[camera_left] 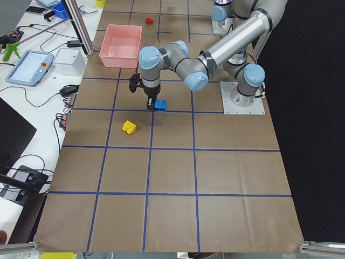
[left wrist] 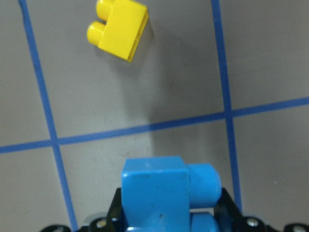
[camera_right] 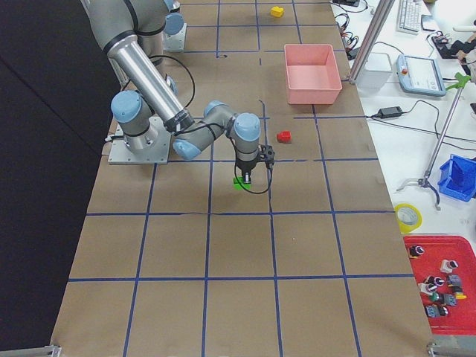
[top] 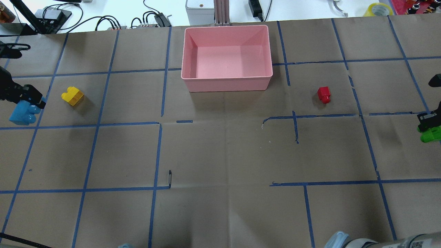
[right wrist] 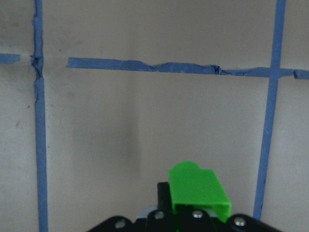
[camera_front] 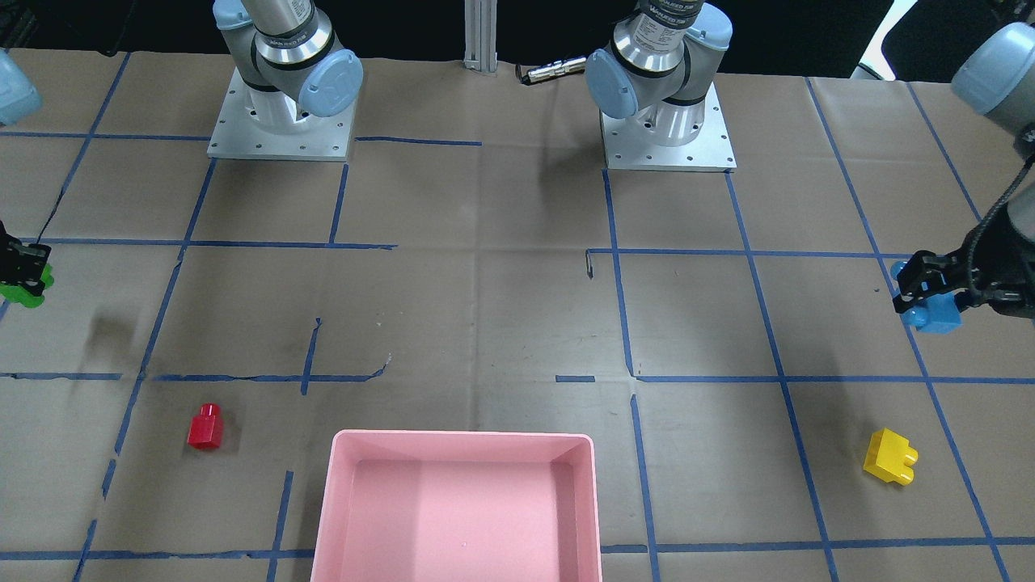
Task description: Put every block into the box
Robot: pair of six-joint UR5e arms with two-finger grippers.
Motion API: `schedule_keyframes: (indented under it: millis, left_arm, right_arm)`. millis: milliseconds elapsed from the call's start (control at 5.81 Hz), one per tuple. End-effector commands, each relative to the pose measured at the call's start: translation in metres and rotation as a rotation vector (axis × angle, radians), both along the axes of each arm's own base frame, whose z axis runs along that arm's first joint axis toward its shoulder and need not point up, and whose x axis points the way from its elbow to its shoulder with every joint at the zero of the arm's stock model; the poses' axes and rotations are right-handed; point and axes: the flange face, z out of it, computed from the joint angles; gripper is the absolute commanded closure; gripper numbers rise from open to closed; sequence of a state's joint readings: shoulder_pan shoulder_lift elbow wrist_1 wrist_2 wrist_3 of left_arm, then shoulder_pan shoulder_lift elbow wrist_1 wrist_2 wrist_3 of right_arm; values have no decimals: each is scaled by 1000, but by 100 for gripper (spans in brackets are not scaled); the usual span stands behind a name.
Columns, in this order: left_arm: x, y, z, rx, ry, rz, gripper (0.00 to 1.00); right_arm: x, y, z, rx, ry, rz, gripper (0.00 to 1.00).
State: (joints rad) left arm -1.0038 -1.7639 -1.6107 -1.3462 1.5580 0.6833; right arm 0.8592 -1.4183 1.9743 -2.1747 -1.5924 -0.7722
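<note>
Pink box sits empty at the near edge of the counter in the front view, nothing in it yet. Over on that picture's right, the left jaws are clamped on the light-blue block. At its far left edge the right jaws are clamped on the green block. Meanwhile the red block and yellow block lie loose on the counter, one on each side of the box and well apart from it.

Overhead agrees: the held blocks are out at the two edges, with the box in the middle at the far side.

Left side view has blue hanging under the near arm with yellow near it. Right side view has green under the near arm, red a bit further toward the box.

Left wrist cam: jaws on the blue block's sides, studs pointing sideways, seems solid to me. Right wrist cam: green pokes out well past the jaws, so I'd guess only its end is pinched.

My worries are green twisting loose on the swing, both arms bumping if they reach the box together, and a high drop bouncing a block back over that low wall.
</note>
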Motion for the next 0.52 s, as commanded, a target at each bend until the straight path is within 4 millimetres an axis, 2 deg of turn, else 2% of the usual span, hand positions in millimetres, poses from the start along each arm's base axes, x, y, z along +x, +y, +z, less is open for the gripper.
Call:
schedule_keyframes:
  millis: [0,172,344]
  left_arm:
    - [-53,-34,55,-3,-3,58,82]
    - [-83,-54,60,-16,-12,47,82]
    - [-114,-83,65,-36,-17,55,82]
  right_arm:
    - [24,-27,58,-6,-1,62,96]
    - [67,-53,96,-29,15,158,97]
    - [129,-85,146,-112,62,296,99]
